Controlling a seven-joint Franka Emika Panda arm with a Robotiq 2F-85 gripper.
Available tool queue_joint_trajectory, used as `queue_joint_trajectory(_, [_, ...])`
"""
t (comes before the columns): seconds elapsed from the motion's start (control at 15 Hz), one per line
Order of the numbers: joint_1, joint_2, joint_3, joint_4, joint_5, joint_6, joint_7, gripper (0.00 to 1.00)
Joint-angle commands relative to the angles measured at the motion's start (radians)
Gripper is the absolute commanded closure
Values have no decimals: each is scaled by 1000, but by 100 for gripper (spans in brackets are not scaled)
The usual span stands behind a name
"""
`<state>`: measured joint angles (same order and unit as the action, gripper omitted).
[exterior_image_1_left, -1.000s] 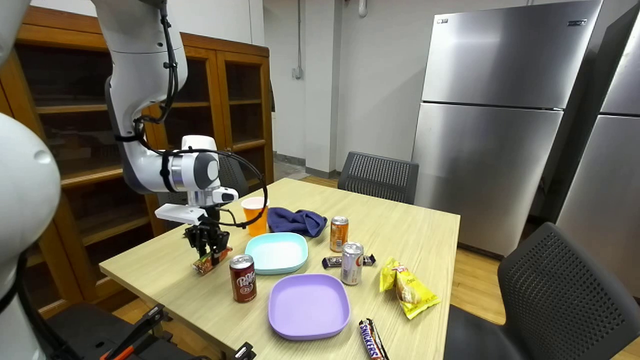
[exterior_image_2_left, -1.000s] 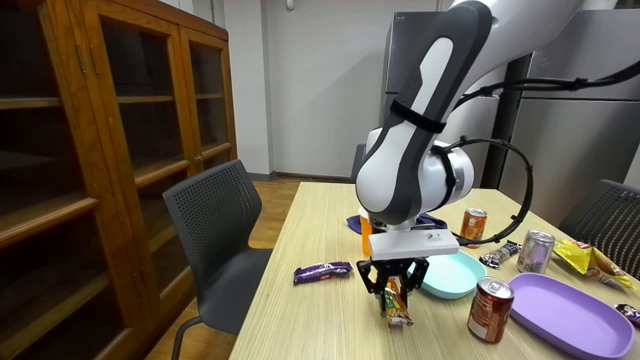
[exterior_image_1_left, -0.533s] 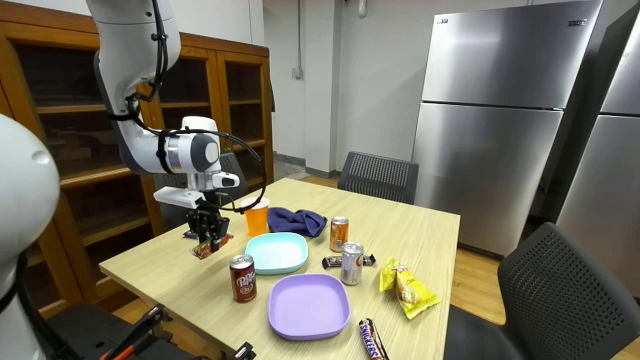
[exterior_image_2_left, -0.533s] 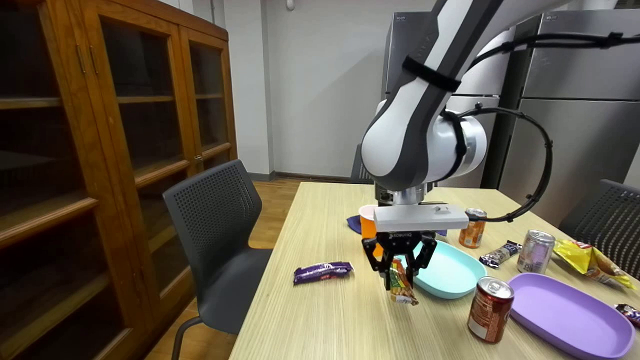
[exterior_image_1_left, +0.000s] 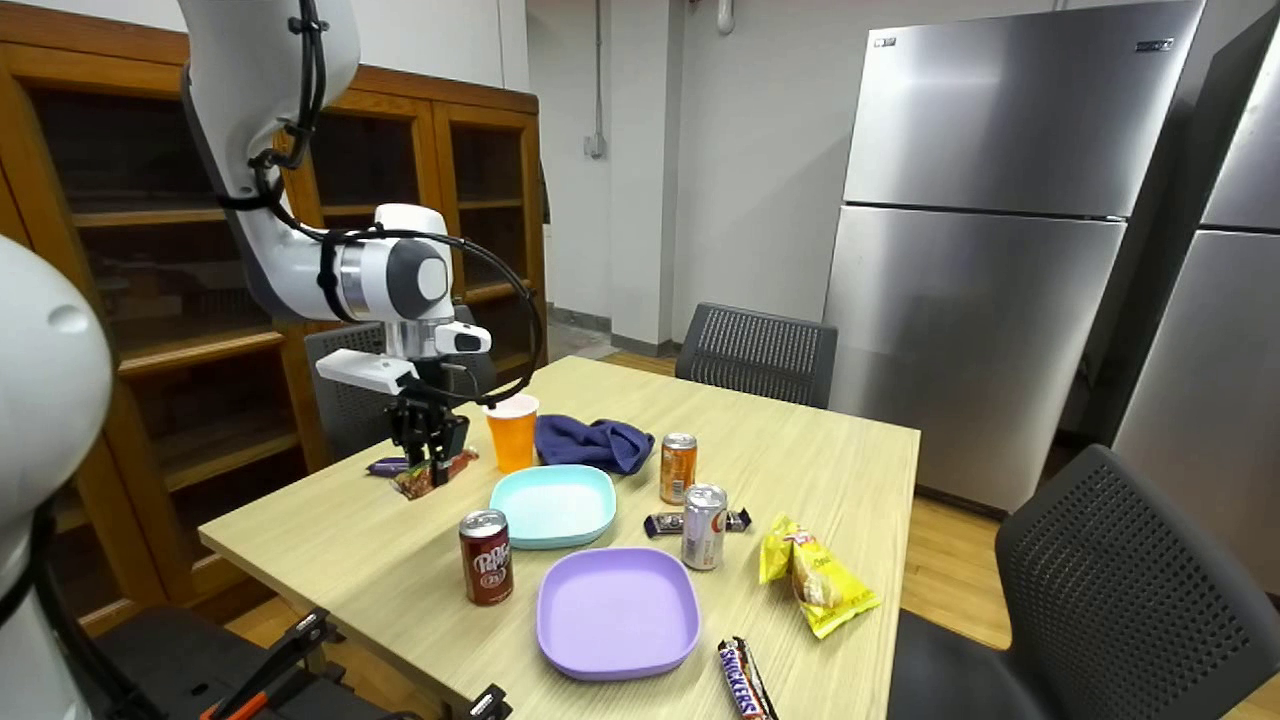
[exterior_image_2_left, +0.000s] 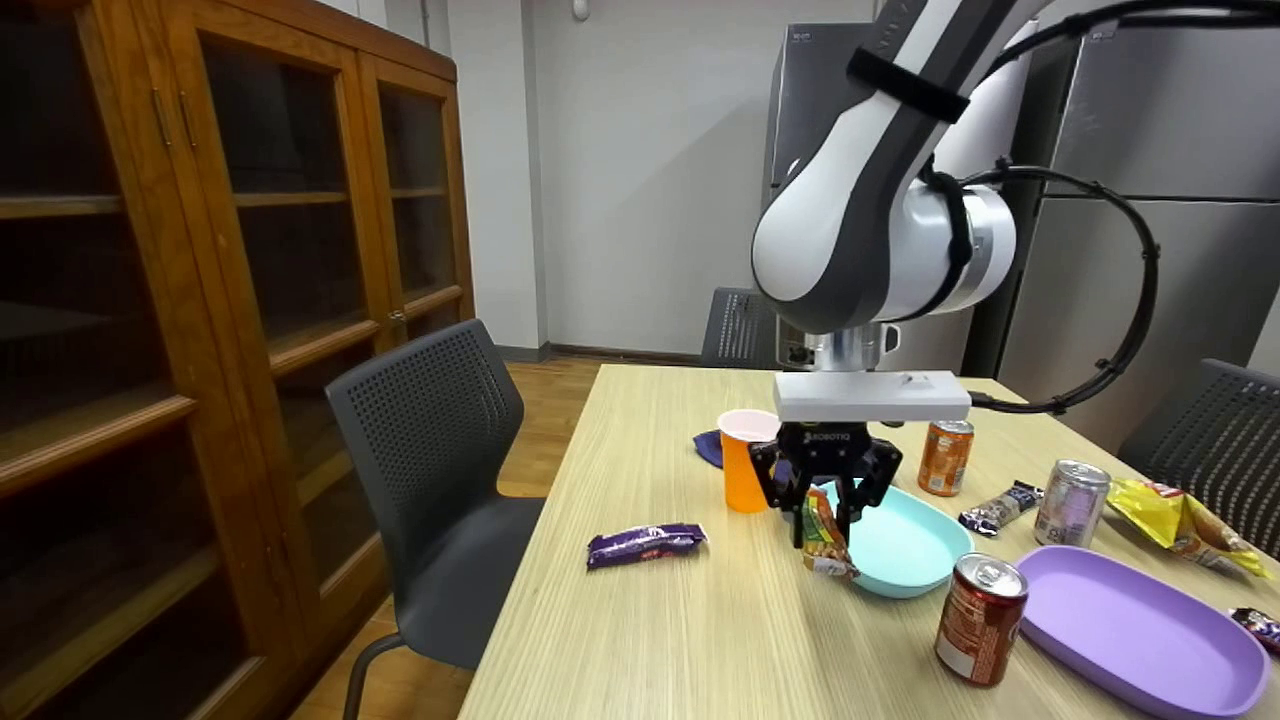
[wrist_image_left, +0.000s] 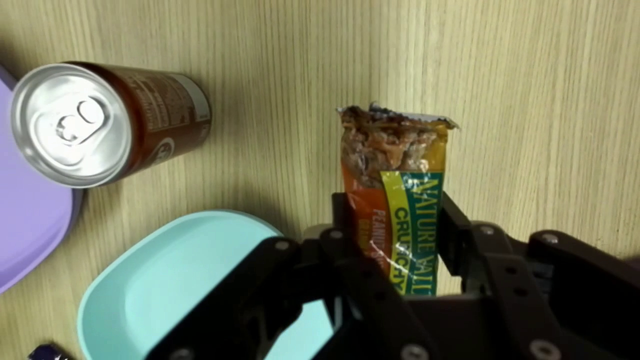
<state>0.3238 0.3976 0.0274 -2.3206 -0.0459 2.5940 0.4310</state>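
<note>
Lifted higher since the earlier frame: Nature Valley Crunchy bar, held above the tabletop, left of the turquoise plate; fingers narrowed to its width, pinching both sides, likely for steadiness

Wrist vw: granola bar lower end hid behind gripper, lettering cut short. Teal plate ran off bottom edge, part blocked by gripper. Purple plate was cut by L edge, part behind maroon can. Dark item, bottom L, mostly out of frame, couldn't ID. Ext vw: Snickers bar ran off bottom edge; dark wrapper part hid behind silver can. Ext vw: navy cloth mostly hid behind cup + gripper.
</note>
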Motion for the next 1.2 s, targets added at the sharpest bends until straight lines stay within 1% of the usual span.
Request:
queue_joint_trajectory(0.0, [-29, -80, 12, -43, 21, -40, -2, 83])
queue_joint_trajectory(0.27, [-41, -117, 10, -57, 19, -59, 16, 83])
queue_joint_trajectory(0.67, [-78, -150, 7, -83, 60, -50, 31, 83])
queue_joint_trajectory(0.87, [-103, -176, -3, -104, 80, -51, 49, 83])
queue_joint_trajectory(1.13, [-126, -226, -41, -137, 61, -96, 110, 83])
